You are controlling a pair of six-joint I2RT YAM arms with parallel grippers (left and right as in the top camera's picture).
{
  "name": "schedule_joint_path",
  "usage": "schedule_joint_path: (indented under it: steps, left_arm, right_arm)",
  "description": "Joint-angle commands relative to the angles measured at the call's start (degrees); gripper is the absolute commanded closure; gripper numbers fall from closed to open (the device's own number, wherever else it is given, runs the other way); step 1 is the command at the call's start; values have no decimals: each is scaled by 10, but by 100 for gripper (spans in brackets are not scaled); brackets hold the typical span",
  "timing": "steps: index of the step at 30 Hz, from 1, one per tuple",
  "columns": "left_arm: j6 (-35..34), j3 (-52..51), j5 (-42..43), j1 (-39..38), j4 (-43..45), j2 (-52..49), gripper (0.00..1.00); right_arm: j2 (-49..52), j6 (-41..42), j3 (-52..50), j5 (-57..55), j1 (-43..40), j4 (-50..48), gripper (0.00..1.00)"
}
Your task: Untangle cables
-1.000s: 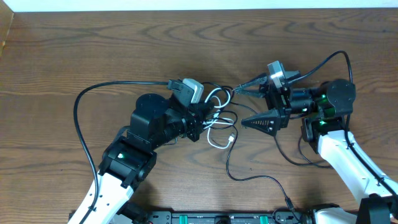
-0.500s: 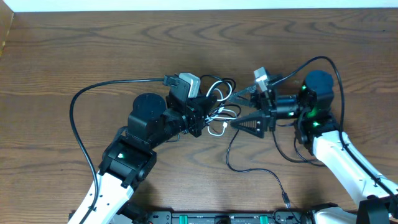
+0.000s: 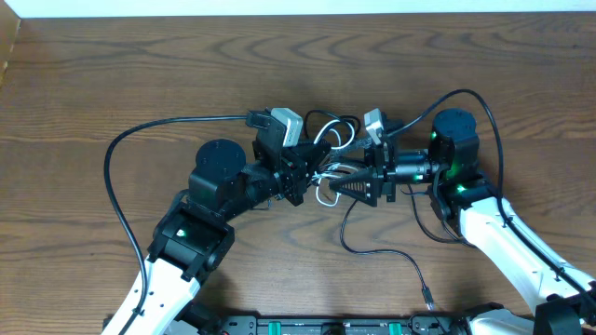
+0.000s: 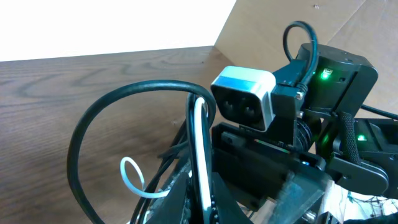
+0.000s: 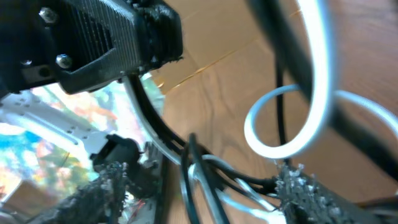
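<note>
- My left gripper has cords rising out of it; its jaws are clenched.
- The cables, black and one white, bunch between both grippers, with one black cord trailing near.
- My right gripper has its jaws released, with cords lying between its fingers.

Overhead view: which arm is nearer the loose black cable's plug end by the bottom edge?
Right. The right arm has its white forearm close beside the plug end, while the left arm lies well off on the other side of it.
</note>
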State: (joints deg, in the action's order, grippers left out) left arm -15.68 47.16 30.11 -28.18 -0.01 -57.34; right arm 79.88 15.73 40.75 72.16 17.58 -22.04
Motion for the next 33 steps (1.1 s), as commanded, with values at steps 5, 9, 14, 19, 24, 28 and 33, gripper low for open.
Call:
schedule_joint_path:
  steps: [5,9,14,19,24,28,33]
  left_arm:
    - [-10,8,10,1,5,1,92]
    - [-9,8,9,1,3,1,92]
    - [-9,8,7,1,1,1,92]
    - [-9,8,-36,1,-18,1,92]
    - [-9,8,-57,1,-48,1,92]
    - [-9,8,-57,1,-54,1,92]
    - [-9,8,-57,1,-58,1,92]
  right_arm:
    - [-2,-12,3,-16,7,0,81]
    - [-2,-12,3,-17,7,0,99]
    - [-3,-3,3,-14,0,0,99]
    - [-3,5,3,34,-26,-4,99]
    - [-3,5,3,51,-72,18,99]
    - [-3,-3,3,44,-111,57,99]
    - [-3,-37,3,14,-159,124,99]
